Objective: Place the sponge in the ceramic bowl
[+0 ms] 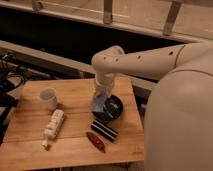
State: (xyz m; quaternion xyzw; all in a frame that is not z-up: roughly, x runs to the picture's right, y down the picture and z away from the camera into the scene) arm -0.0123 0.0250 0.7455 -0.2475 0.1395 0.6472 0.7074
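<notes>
- My white arm reaches in from the right and bends down over the right half of a light wooden table (30, 145).
- My gripper (101, 97) points downward above the left rim of a round, shallow, glossy black ceramic bowl (116, 108).
- It is pinching a small, flat, light-blue sponge (99, 104), which hangs tilted at the bowl's left edge, partly over its inside.
- A small white cup (48, 98) stands upright near the table's left side, well apart from the bowl.
- A cream-coloured bottle (53, 126) lies on its side below the cup.
- A black-and-white striped block (104, 130) lies just in front of the bowl.
- A dark red oblong object (95, 141) lies beside that block, nearer the front edge.
</notes>
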